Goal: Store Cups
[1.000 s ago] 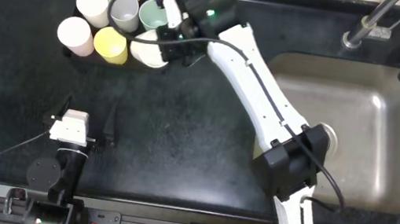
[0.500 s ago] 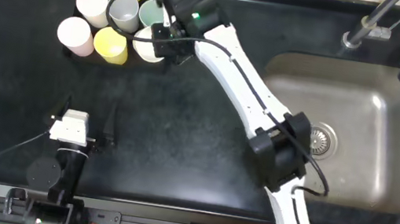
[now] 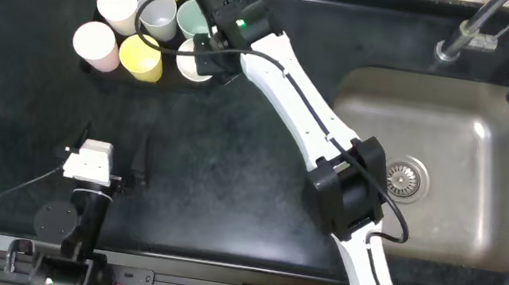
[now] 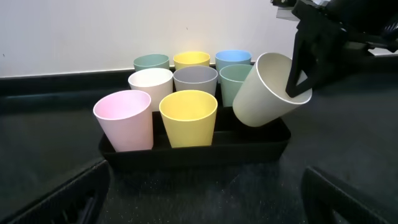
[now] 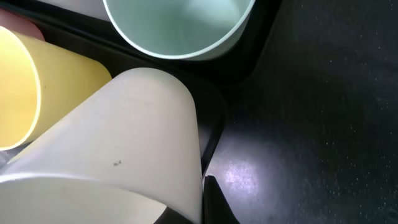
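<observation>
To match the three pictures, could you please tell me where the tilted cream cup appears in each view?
Top view: cream cup at the right end of the cup row nearest the arms.
Left wrist view: cream cup tilted over the right end of the tray, held at its rim by the right gripper.
Right wrist view: cream cup close up.
Shared landmark: the yellow cup beside it.
</observation>
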### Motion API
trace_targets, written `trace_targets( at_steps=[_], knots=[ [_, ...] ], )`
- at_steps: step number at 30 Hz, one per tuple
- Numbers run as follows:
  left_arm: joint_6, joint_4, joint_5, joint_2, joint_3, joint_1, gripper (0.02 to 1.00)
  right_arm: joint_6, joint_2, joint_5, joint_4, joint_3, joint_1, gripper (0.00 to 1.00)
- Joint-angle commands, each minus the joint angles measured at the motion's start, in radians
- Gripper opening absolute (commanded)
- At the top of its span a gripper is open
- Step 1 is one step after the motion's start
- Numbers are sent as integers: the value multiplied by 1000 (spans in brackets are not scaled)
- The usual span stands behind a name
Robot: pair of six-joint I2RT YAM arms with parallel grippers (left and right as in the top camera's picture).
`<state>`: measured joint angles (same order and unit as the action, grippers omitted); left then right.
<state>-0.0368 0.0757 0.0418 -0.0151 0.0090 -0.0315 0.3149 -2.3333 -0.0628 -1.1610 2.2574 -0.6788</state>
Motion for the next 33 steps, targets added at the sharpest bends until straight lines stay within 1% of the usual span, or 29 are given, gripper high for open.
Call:
trace_targets(
  at_steps=[1,3,7,12,22,24,33],
  knots=[
    [-16,4,13,8,-1,6,1000,8,-23,25,-10,29,-16,42],
    [-16,4,13,8,-1,6,1000,7,-24,39,-17,29,-16,42],
    [-16,4,13,8,-1,6,1000,7,-24,39,-16,28,-16,45],
    [-16,4,13,8,-1,6,1000,7,-29,38,-17,28,-17,104],
    [-16,4,13,8,-1,6,1000,7,-31,38,-14,28,-21,115],
    [-16,4,13,8,-1,6,1000,7,-31,38,-13,28,-21,141],
    [-16,4,13,8,-1,6,1000,7,-31,37,-10,28,-21,167]
  ],
)
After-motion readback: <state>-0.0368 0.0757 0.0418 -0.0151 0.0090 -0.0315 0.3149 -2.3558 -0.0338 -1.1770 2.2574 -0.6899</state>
